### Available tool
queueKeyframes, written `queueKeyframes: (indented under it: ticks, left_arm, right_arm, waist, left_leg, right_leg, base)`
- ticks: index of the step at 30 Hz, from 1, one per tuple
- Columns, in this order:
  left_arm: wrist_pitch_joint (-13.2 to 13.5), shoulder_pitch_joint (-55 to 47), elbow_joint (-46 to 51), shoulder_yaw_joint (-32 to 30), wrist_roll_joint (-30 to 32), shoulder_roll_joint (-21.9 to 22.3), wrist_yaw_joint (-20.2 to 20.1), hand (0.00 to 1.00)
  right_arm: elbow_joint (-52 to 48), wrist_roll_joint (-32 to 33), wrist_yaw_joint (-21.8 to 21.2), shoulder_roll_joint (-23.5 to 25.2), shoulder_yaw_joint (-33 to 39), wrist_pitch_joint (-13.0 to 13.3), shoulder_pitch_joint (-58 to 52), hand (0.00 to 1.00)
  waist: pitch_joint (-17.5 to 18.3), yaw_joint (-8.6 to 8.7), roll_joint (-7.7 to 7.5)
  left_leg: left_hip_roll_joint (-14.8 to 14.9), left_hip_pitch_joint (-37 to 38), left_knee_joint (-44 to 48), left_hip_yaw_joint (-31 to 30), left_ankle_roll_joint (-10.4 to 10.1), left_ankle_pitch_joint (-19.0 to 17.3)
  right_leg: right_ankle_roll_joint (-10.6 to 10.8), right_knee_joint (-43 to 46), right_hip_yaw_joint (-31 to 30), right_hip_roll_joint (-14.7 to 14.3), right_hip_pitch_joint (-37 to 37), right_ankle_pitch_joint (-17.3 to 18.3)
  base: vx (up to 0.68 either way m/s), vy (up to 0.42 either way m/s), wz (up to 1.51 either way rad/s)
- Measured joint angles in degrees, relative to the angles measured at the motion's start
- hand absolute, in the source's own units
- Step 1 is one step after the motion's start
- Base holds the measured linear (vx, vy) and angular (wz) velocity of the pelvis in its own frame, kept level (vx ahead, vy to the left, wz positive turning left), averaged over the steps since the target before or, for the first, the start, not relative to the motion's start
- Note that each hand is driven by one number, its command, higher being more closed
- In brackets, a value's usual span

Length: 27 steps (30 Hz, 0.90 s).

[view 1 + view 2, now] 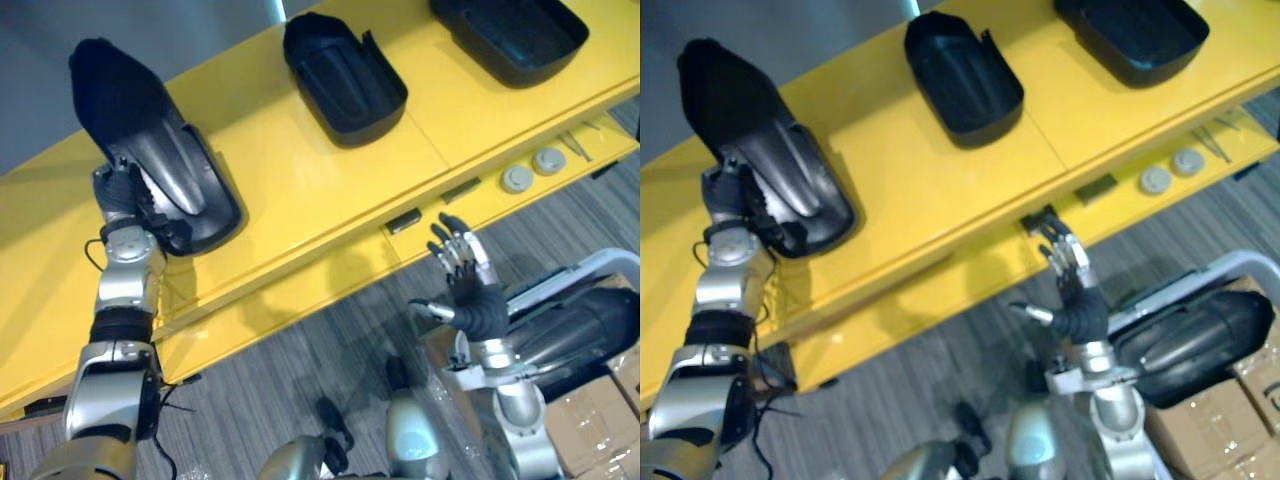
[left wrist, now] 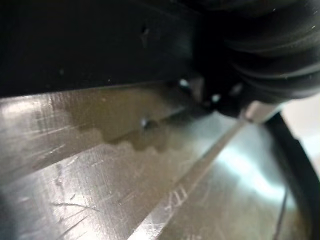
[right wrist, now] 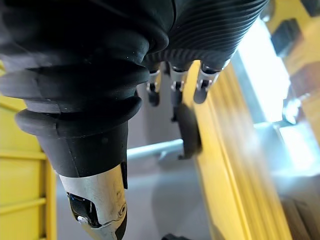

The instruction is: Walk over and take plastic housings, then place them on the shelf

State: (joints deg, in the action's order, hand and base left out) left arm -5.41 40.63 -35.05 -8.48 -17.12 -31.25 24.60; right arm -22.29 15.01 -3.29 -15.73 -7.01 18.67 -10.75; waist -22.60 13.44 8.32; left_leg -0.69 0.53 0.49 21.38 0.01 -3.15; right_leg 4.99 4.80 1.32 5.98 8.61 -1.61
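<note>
right hand (image 1: 478,305) nearest, lower right of frame: fingers released, straight and spread, palm empty, tips pointing up-frame twd the front edge of the yellow shelf (image 1: 300,190); hovers over the grey striped carpet floor (image 1: 300,370), touching nothing. r. wrist view agrees: fingers straight, nothing betw. them.

just right of it, lower right corner: a black rounded plastic housing (image 1: 575,330) lying in a white-tube cart frame (image 1: 590,262). brown cardboard boxes (image 1: 600,425) below that, at the frame's bottom right.

left hand (image 1: 128,200) at left-centre of frame, at the near end of a long black plastic housing w/ shiny grey inside (image 1: 165,150). fingers look curled over its near rim, gripping it; housing is held tilted over the shelf top, far end pointing to upper left corner. l. wrist view: shiny grey inner face w/ a ridge, seen from very close.

second black plastic housing (image 1: 345,75) top centre, open side up, on shelf top, well apart from the first. third black plastic housing (image 1: 510,35) upper right, also on top.

lower ledge, right of centre: two grey round discs (image 1: 517,179) side by side.
</note>
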Motion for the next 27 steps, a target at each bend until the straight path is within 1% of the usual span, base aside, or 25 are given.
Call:
queueKeyframes:
  ticks: [2,3,4,6,9,11,13,16,17,21,24,27]
  left_arm:
    - [-1.1,0.1,-0.4,0.0,0.4,-0.3,0.0,1.00]
    - [-1.4,0.2,-0.6,0.0,0.4,-0.4,0.0,1.00]
    - [-2.3,0.8,-0.6,0.0,0.8,-1.0,-0.1,1.00]
    - [-3.6,2.9,-0.7,0.2,3.5,-2.7,-0.7,1.00]
    - [-4.0,4.8,-2.2,1.4,6.7,-3.9,-1.5,1.00]
    - [-4.7,5.7,-3.0,2.5,7.1,-4.8,-3.3,1.00]
    - [-4.8,6.0,-4.0,3.3,8.5,-4.8,-5.2,1.00]
    - [-4.9,6.6,-4.7,4.9,8.7,-5.4,-6.9,1.00]
    - [-4.9,6.8,-4.7,5.5,8.7,-6.3,-7.7,1.00]
    - [-5.2,8.4,-7.0,6.4,8.7,-7.2,-8.4,1.00]
    - [-6.4,9.0,-7.4,7.1,8.5,-8.0,-10.1,1.00]
    - [-7.2,9.4,-8.9,7.1,8.4,-8.2,-10.8,1.00]
  right_arm:
    - [-0.2,0.0,1.0,-0.4,0.0,-1.1,0.7,0.00]
    - [-0.2,0.0,1.0,-0.5,0.0,-1.3,0.9,0.00]
    - [-0.2,0.0,1.2,-0.6,-0.1,-1.5,1.0,0.00]
    - [-0.3,0.1,2.3,-1.2,-1.1,-1.7,1.0,0.00]
    - [-0.3,0.1,3.1,-1.9,-2.2,-1.7,1.2,0.00]
    - [-0.2,0.2,3.5,-2.5,-2.1,-1.7,1.8,0.00]
    - [-0.2,0.6,3.4,-3.3,-2.1,-1.6,2.3,0.00]
    - [-0.2,1.7,3.4,-4.4,-2.1,-1.6,2.4,0.00]
    - [-0.2,2.4,3.3,-4.7,-2.1,-1.6,2.5,0.00]
    - [-0.1,2.8,3.1,-5.0,-1.9,-1.6,2.3,0.00]
    - [-0.2,4.0,3.1,-5.0,-1.9,-1.6,2.1,0.00]
    - [-0.2,4.5,3.1,-5.0,-1.6,-1.6,1.7,0.00]
  waist:
    - [-0.4,-0.13,0.03]
    - [-0.7,-0.18,-0.05]
    - [-1.4,-0.28,-0.09]
    - [-2.8,-0.26,-0.20]
    - [-2.9,-0.30,-0.17]
    - [-2.9,-0.34,-0.15]
    - [-2.9,-0.33,-0.15]
    - [-2.9,-0.32,-0.15]
    - [-2.9,-0.30,-0.16]
    - [-2.9,-0.22,-0.16]
    - [-2.9,-0.16,-0.17]
    - [-2.9,0.00,-0.19]
  left_leg:
    - [-0.1,-0.7,0.0,-0.3,0.1,0.2]
    - [-0.1,-0.7,0.0,-0.3,0.1,0.2]
    - [-0.1,-0.7,0.1,-0.3,0.1,0.2]
    - [-0.2,-0.8,0.1,-0.3,0.5,0.4]
    - [-0.2,-2.3,1.2,-0.4,0.6,0.6]
    - [-0.1,-3.0,2.0,-0.3,0.6,0.6]
    - [0.0,-2.9,2.5,-0.3,0.6,0.6]
    - [0.0,-3.1,2.7,0.0,0.6,0.6]
    - [0.0,-3.5,2.8,0.3,0.6,0.6]
    - [-0.1,-4.1,3.2,1.3,0.5,0.5]
    - [-0.1,-4.9,3.2,1.6,0.4,0.4]
    - [-0.1,-4.8,3.4,1.9,0.0,0.1]
  right_leg:
    - [0.0,0.5,0.1,0.0,0.9,0.0]
    - [-0.1,0.8,0.1,0.0,1.0,0.1]
    - [-0.1,1.2,0.1,0.0,1.2,0.1]
    - [-0.1,1.7,0.1,0.0,1.5,0.1]
    - [-0.6,2.7,0.0,0.7,2.9,0.5]
    - [-0.6,3.6,0.0,0.8,3.6,0.5]
    - [-0.8,3.9,-0.2,0.8,3.5,0.6]
    - [-1.1,5.0,-0.8,0.8,4.5,1.1]
    - [-1.2,5.5,-1.3,0.8,5.3,1.2]
    - [-1.2,6.6,-2.2,0.8,6.6,1.2]
    - [-1.2,7.9,-2.8,0.8,8.3,1.2]
    - [-1.0,8.4,-3.0,0.8,8.4,1.1]
  base:
    - [-0.03,-0.016,0.08]
    - [-0.04,-0.014,0.01]
    - [0.00,0.000,0.00]
    - [-0.04,-0.008,0.01]
    - [-0.03,0.014,0.04]
    - [-0.02,-0.006,0.01]
    - [-0.02,-0.020,-0.05]
    - [-0.03,-0.015,-0.09]
    - [-0.04,-0.007,-0.12]
    - [-0.04,-0.007,-0.10]
    - [-0.04,-0.012,-0.06]
    - [-0.02,-0.011,-0.04]
